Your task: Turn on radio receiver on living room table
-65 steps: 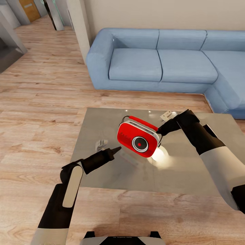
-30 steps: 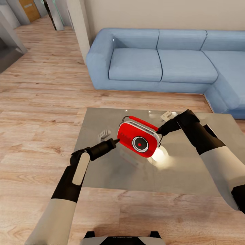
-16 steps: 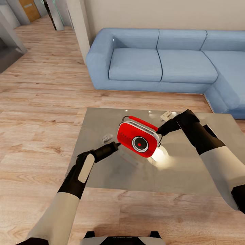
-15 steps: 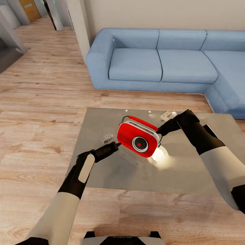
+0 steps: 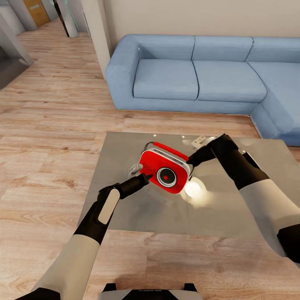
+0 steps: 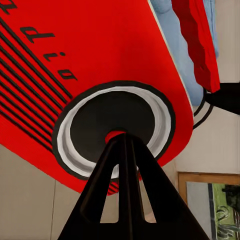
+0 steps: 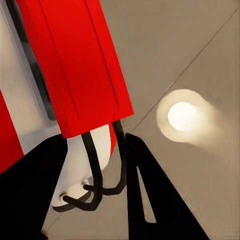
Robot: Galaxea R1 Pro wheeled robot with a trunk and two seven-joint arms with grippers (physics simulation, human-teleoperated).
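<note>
The radio receiver (image 5: 163, 173) is held up above the worktop (image 5: 233, 212), tilted, over the part nearer the left edge and towards the far edge, with its round dark dial (image 5: 166, 176) facing the robot. The right claw (image 5: 191, 160) comes in from the right edge side and is clamped on the end of the radio's thin handle (image 5: 163, 146); in the right wrist view its two dark fingers (image 7: 145, 200) stand either side of the handle's wire ends (image 7: 95, 165), with the red handle bar (image 7: 80, 65) and the white trim above them.

The left claw (image 5: 146, 178) reaches in from the near-left side, fingers drawn together into a point, its tip at the lower left of the radio's red face. In the left wrist view the joined fingers (image 6: 125, 165) end right at the small red light (image 6: 114, 135) in the centre of the dial (image 6: 116, 127), within the white-silver ring; whether they actually press it I cannot tell.

A bright round reflection (image 5: 192, 189) lies on the glossy worktop just beneath the radio. A small pale object (image 5: 198, 142) sits near the far edge, beside the right wrist. Beyond the far edge a blue sectional sofa (image 5: 196, 75) stands on the light wood floor (image 5: 46, 125) against a beige wall (image 5: 200, 16).
</note>
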